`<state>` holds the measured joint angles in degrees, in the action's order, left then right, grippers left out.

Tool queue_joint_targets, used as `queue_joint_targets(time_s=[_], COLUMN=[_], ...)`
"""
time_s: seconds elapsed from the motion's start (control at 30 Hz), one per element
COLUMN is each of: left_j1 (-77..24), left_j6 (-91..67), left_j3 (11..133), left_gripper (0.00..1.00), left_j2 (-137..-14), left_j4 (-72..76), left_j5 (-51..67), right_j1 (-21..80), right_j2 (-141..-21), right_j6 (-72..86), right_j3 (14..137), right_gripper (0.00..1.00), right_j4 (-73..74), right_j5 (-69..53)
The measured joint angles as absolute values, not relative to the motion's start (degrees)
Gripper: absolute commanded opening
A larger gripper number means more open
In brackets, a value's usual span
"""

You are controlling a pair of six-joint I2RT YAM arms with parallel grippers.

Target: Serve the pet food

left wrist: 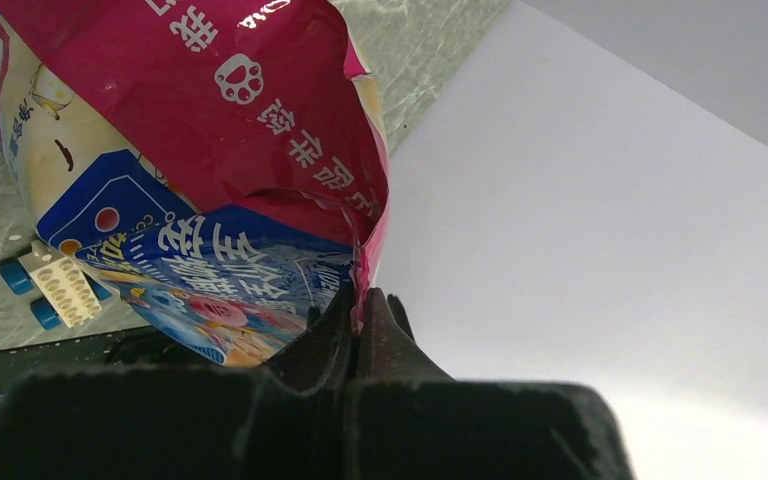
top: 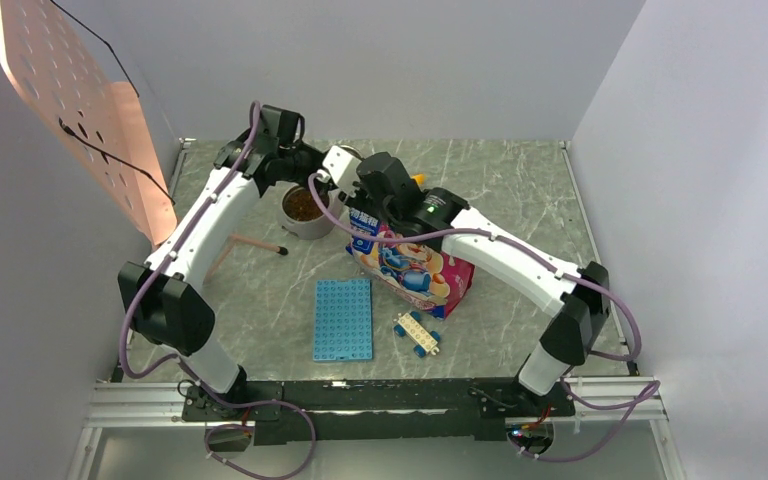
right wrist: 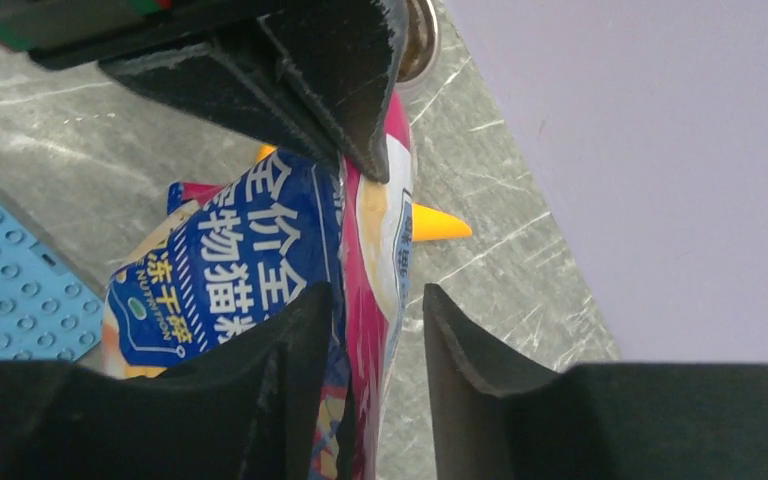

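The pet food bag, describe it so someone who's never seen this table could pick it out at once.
On the grey marble table, look right of centre, just beyond the flat blue baseplate and the small white brick car. The pet food bag sits there. It alone is glossy, printed pink-red, white and blue with cartoons.

Right gripper (right wrist: 375,300), bottom of frame: fingers apart, with the edge of the pet food bag (right wrist: 230,270) between them. Left gripper (right wrist: 355,150), top centre, pinches the bag's upper edge. A yellow tip (right wrist: 438,226) shows to the right of the bag. Blue studded plate (right wrist: 10,290) at left on the desk (right wrist: 500,280).
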<state>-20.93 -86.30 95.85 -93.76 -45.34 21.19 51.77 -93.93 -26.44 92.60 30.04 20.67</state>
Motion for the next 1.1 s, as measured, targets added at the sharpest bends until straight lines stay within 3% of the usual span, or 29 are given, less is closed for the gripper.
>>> queue_joint_targets(time_s=[0.1, 0.17, 0.4, 0.73, 1.1], left_j1=[-20.75, -20.71, -20.71, -21.50, -22.22], left_j6=[-86.46, -86.41, -84.64, -84.71, -84.75], left_j3=[96.07, 97.36, 105.86, 106.69, 105.71], left_gripper=[0.00, 0.00, 0.00, 0.00, 0.00], left_j2=[-93.76, -94.26, -98.76, -98.91, -98.83], left_j4=[-45.78, -47.57, -55.99, -56.84, -55.88], left_j5=[21.91, 21.96, 22.33, 25.43, 27.00], right_j1=[51.72, 51.88, 51.77, 46.65, 46.30], right_j2=[-95.35, -96.16, -95.66, -91.22, -88.55], right_j6=[-27.29, -27.40, -26.85, -21.10, -18.13], right_j3=[93.08, 93.45, 93.45, 91.96, 88.79], right_gripper=[0.24, 0.00, 0.00, 0.00, 0.00], right_j4=[29.26, 29.28, 30.72, 33.17, 32.25], right_j5=[22.31, 22.59, 21.23, 10.31, 11.42])
